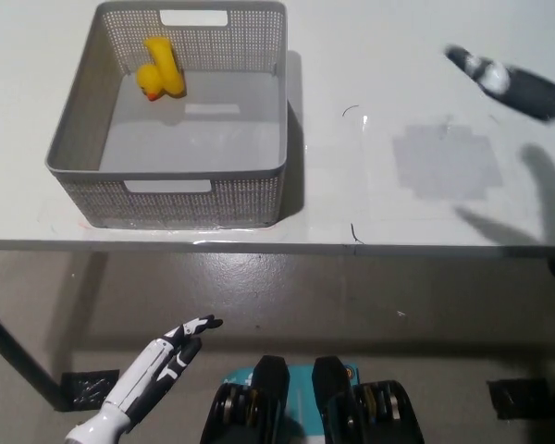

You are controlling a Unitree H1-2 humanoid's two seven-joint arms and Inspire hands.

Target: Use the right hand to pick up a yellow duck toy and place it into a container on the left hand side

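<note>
Duck toy (161,67) lies tipped over inside the grey basket (166,194), near its far-left corner — on the floor of the container, touching no hand, which reads as the placing already done. Seen from the head camera, the right hand (507,81) hangs well to the right of the basket above the white table (379,185), blurred, fingers stretched out and holding nothing; a hand with no further business at the basket would sit so. Below the basket, off the table's near edge, the white left hand (159,368) rests idle, fingers straight and empty.
</note>
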